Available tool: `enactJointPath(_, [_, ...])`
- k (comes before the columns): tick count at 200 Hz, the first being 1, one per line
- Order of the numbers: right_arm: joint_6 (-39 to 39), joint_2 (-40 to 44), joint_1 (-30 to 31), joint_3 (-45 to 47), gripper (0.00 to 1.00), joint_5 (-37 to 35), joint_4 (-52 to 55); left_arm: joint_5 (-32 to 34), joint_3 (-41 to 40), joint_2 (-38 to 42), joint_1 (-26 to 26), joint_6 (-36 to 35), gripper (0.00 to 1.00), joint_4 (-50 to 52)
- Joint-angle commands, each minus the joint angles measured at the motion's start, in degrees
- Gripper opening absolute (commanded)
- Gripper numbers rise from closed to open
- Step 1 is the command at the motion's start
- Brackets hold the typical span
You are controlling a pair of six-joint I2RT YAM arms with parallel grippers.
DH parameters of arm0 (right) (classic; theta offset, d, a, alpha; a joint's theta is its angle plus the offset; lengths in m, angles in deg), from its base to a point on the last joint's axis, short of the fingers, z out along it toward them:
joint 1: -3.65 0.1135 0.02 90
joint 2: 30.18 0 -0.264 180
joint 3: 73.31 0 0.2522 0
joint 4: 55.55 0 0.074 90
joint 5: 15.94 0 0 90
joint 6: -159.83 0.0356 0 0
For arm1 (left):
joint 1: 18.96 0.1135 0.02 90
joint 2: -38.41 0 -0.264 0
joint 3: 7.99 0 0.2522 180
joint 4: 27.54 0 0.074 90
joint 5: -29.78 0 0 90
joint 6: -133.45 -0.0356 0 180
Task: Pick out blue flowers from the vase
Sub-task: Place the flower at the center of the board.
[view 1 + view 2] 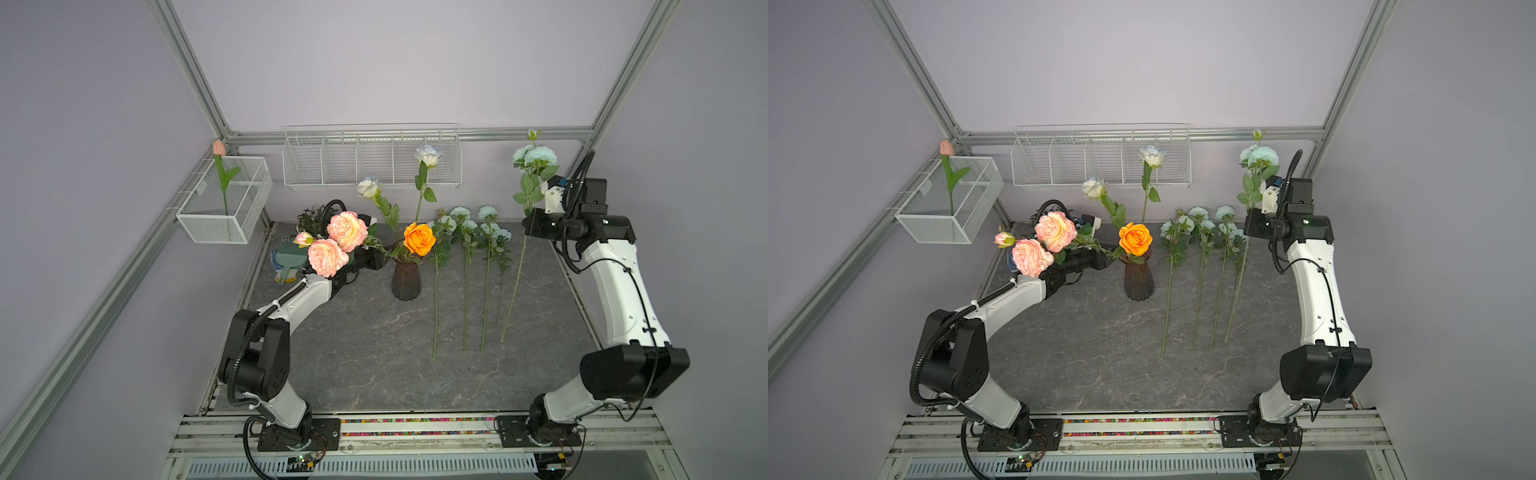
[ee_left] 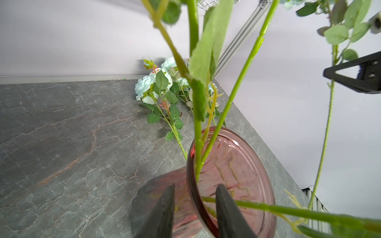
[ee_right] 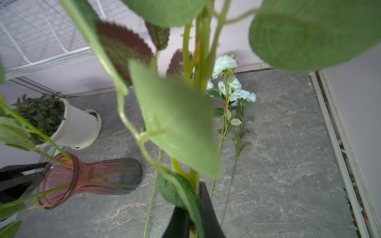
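Note:
The dark ribbed glass vase [image 1: 406, 282] [image 1: 1138, 280] stands mid-table. It holds an orange rose [image 1: 419, 238], pink-peach peonies [image 1: 347, 230] and two white roses. My left gripper [image 2: 196, 187] [image 1: 384, 251] is shut on the vase's rim [image 2: 190, 164], one finger inside and one outside. At the back right, my right gripper [image 3: 193, 201] [image 1: 530, 220] is shut on the stem of a blue flower [image 1: 536, 156] [image 1: 1260, 156]. This stem is held upright, clear of the vase. Four more blue flowers [image 1: 465, 249] [image 1: 1200, 245] [image 2: 153, 86] [image 3: 231, 90] lie side by side on the table, right of the vase.
A white pot with a green plant [image 1: 316, 216] [image 3: 78, 123] stands behind my left arm, beside a green brush and dustpan [image 1: 286, 257]. A wire basket with a pink tulip [image 1: 224, 203] hangs on the left wall. A wire shelf [image 1: 370, 162] hangs on the back wall.

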Motion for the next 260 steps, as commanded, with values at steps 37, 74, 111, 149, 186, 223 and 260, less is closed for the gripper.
enactJointPath(37, [-8.0, -7.27, -3.74, 3.5, 0.07, -4.66, 1.37, 1.87, -1.16, -0.95, 0.4, -0.91, 0.36, 4.18])
enactJointPath(74, [-11.09, -13.0, -4.88, 6.58, 0.07, -7.15, -1.4, 1.79, -0.73, -0.78, 0.36, -1.27, 0.36, 5.29])
enactJointPath(111, [-11.4, -18.59, -6.57, 6.09, 0.07, -7.91, -5.64, 2.33, -0.55, 0.84, 0.47, -2.5, 0.36, 7.88])
enactJointPath(149, [-10.43, -25.11, -8.82, 3.32, 0.07, -5.56, -8.04, 2.66, -0.97, 1.44, 0.48, -2.49, 0.36, 8.49])
enactJointPath(186, [-10.02, -29.96, -9.09, 2.08, 0.07, -5.15, -9.61, 2.9, -0.86, 1.3, 0.48, -2.4, 0.36, 8.64])
enactJointPath(223, [-8.72, -33.29, -9.02, 1.19, 0.07, -4.02, -10.61, 2.86, -0.12, 1.17, 0.45, -2.75, 0.36, 9.28])
enactJointPath(260, [-8.53, -34.43, -9.02, 0.97, 0.07, -4.7, -10.82, 2.84, 0.07, 1.1, 0.47, -3.11, 0.36, 9.72])
